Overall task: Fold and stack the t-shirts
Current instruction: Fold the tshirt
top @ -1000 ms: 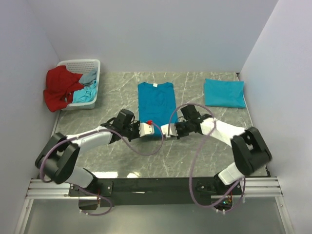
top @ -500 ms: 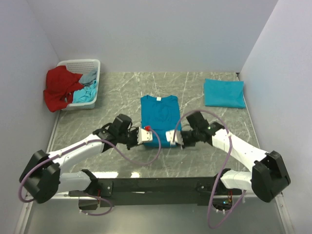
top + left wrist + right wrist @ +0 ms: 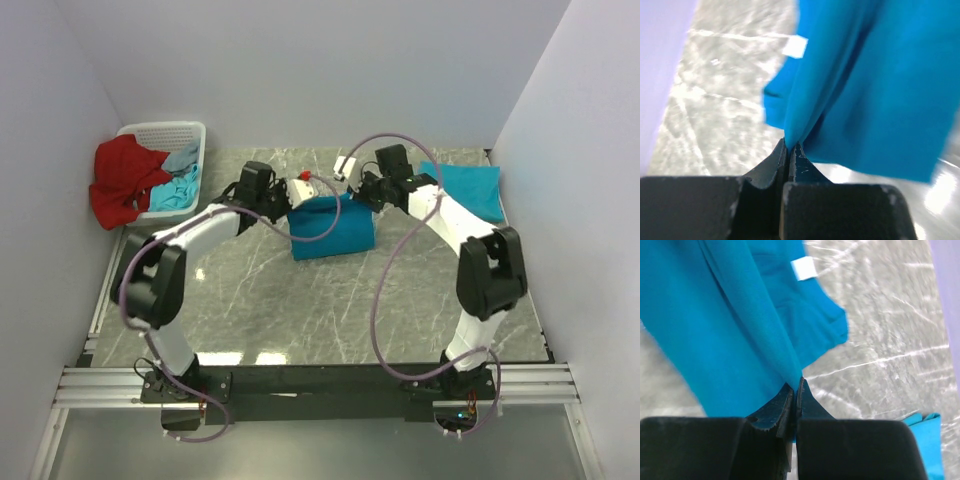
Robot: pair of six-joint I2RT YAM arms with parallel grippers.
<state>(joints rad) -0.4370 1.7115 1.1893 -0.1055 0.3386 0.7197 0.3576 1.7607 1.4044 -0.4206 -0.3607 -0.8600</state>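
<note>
A teal-blue t-shirt lies doubled over at the middle back of the table, its near hem lifted up and over toward the collar. My left gripper is shut on the hem's left corner; the left wrist view shows the cloth pinched between the closed fingertips. On the right corner my right gripper is shut too, with cloth rising from its tips. The white neck tag shows below. A second t-shirt, folded, lies flat at the back right.
A white laundry basket stands in the back left corner with a red garment hanging over its side and light-blue cloth inside. White walls close the table on the left, back and right. The folded shirt's corner is near my right gripper.
Both grippers have swung from the shirt's near hem to the far side, carrying the hem up and over. The shirt, flat and long before, is now doubled to about half its length.
</note>
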